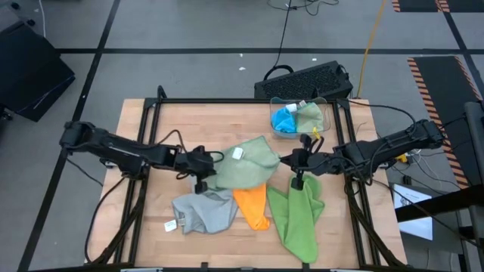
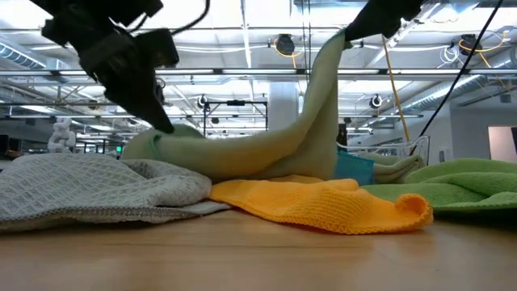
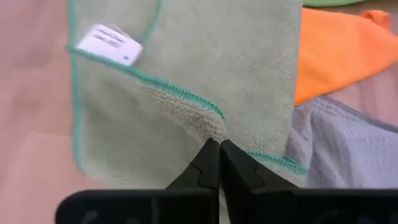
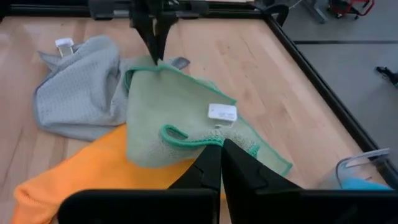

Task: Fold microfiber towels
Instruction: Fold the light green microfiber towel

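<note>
Wooden tabletop (image 1: 151, 136), framed in black rail, carried most of the work unfinished — a grey towel (image 1: 200, 212), an orange towel (image 1: 253, 205) and a lime green towel (image 1: 296, 215) lay crumpled along the lower middle of the high view, while a clear bin (image 1: 328, 113) at upper right held a bright blue towel (image 1: 284, 119) beside another pale one. At centre the sage green towel (image 1: 248, 162) was stretched between both arms: the left gripper (image 1: 203, 181) had its fingers pinched together on one hemmed edge, and the right gripper (image 1: 297, 180) was clamped on the opposite edge — a fold seemingly just starting.
</note>
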You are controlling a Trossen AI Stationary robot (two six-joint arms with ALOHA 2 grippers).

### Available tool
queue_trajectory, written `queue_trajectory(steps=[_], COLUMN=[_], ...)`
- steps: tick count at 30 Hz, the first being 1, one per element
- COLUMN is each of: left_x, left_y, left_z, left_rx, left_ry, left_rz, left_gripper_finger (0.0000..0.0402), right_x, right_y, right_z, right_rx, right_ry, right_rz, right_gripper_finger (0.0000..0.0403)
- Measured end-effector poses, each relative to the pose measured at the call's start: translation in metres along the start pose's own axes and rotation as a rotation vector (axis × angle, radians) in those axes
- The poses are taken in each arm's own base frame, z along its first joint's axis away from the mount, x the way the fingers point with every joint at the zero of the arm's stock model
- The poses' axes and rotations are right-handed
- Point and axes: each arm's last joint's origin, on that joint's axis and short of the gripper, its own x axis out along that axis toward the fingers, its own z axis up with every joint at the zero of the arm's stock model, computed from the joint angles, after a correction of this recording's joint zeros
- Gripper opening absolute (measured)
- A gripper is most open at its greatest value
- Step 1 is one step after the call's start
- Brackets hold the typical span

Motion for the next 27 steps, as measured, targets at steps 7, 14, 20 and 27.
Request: queue_trajectory(steps=[7,14,20,27], left_x=[-0.078,-0.159,-0.146,-0.098], left_y=[0.007,0.034,0.052,0.055], left_z=[0.031,0.04,0.019,-0.001], left_rx=[0.214,0.302,0.038,-0.037], left_ry=[-0.3,-0.469,-0.28,-0.084], left_rz=[0.03,0.192,0.241,0.268], left_gripper_finger=[0.0003,0.0006,0.0057,0.0159], right_x=[0.005,0.005,0.005,0.006], right_y=[-0.012,-0.022,-0.016,-0.015], right_z=[0.019,0.036,0.031,0.025], right_rx=[-0.003,-0.026,-0.004,0.026], right_ry=[-0.15,-0.301,-0.253,-0.199], right_rz=[-0.045,-0.105,-0.025,0.002], right_gripper_finger=[0.0,0.0,0.0,0.0])
